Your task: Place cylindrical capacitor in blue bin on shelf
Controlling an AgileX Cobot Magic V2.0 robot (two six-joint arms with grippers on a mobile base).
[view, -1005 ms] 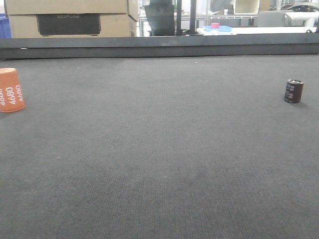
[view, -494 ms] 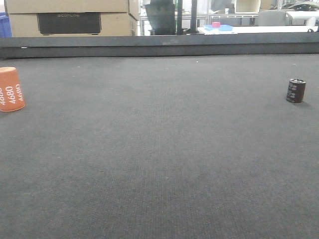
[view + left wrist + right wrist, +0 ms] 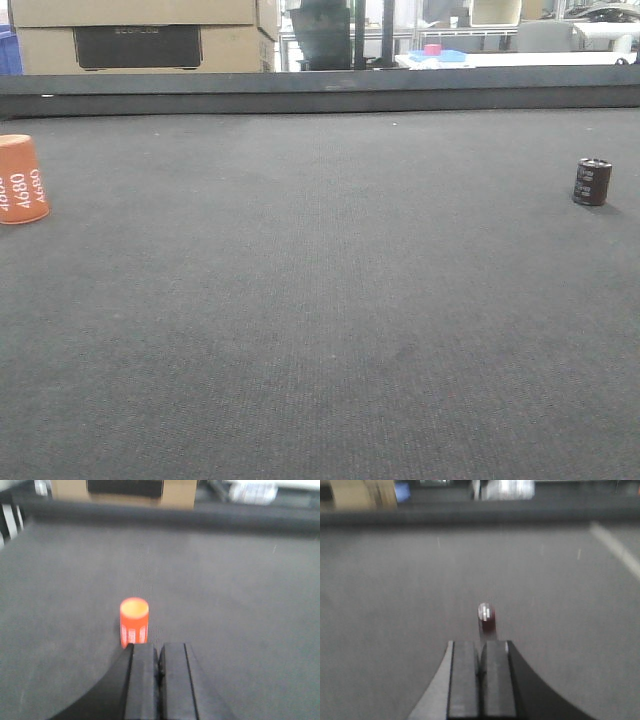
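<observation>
Well away from the capacitor point(image 3: 486, 618), right pincer point(image 3: 480, 652) fully closed.

There was one small dark cylindrical capacitor point(image 3: 591, 182). There was one orange piece point(image 3: 21, 180) with 4680 printed on it. So two things stood on the one grey worktop point(image 3: 320, 330). Two brown cardboard boxes point(image 3: 45, 52) were stacked behind the far edge. There were two end effectors, the left end effector point(image 3: 158, 650) and the right end effector point(image 3: 480, 647). Each one had two black fingers.
</observation>
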